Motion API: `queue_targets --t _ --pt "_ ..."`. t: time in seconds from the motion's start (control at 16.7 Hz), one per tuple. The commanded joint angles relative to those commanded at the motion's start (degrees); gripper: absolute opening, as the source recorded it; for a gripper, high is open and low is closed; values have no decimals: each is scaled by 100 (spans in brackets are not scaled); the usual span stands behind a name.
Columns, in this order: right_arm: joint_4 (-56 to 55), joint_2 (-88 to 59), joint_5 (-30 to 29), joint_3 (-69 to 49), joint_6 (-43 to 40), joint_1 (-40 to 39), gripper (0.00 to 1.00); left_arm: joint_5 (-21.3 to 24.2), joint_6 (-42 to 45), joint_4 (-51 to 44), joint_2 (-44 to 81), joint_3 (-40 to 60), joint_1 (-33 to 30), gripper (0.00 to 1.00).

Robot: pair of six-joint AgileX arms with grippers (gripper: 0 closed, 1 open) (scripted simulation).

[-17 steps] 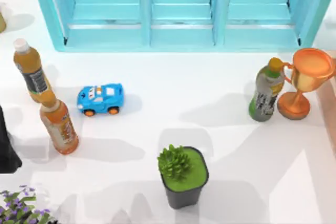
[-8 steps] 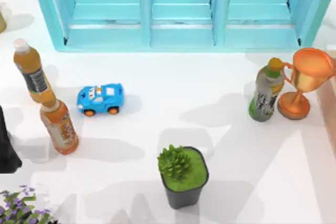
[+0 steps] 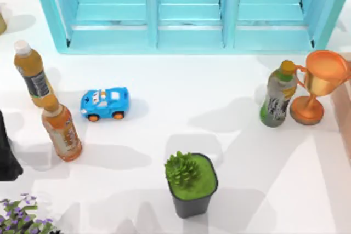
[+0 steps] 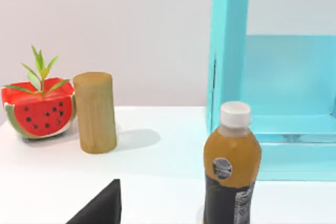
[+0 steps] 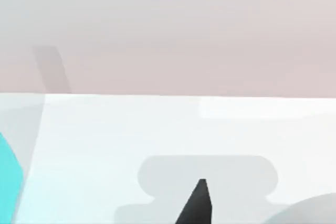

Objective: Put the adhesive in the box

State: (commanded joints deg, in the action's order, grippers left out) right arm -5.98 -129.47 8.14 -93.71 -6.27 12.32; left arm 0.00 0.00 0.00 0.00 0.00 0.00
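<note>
The adhesive and the box are out of view. My left arm (image 3: pixel 6 154) is a dark shape at the table's left edge, beside an orange drink bottle (image 3: pixel 62 129). In the left wrist view, one dark fingertip (image 4: pixel 100 208) of the left gripper pokes in low, facing a white-capped amber bottle (image 4: pixel 231 166) and a turquoise cabinet wall (image 4: pixel 228 45). The right wrist view has one dark fingertip (image 5: pixel 197 205) of the right gripper over bare white table.
A turquoise cabinet (image 3: pixel 186 39) with three open compartments spans the back. On the table stand an amber bottle (image 3: pixel 32 72), a blue toy car (image 3: pixel 105 103), a potted succulent (image 3: pixel 190 183), a green bottle (image 3: pixel 277 102), an orange trophy (image 3: pixel 318 86), a purple flower plant (image 3: pixel 22 217), a wooden cylinder (image 4: pixel 95 113) and a watermelon planter (image 4: pixel 38 109).
</note>
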Motion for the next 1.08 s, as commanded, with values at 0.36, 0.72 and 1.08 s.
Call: queue_targets --t 0.36,0.72,1.08 --pt "1532 768 759 242 -1504 966 0 0 0 0 0 0 0 100" --pt "3551 1676 1930 928 -3799 2181 0 0 0 0 0 0 0 100" --pt "5311 2397 3411 1933 -6501 3160 0 0 0 0 0 0 0 100"
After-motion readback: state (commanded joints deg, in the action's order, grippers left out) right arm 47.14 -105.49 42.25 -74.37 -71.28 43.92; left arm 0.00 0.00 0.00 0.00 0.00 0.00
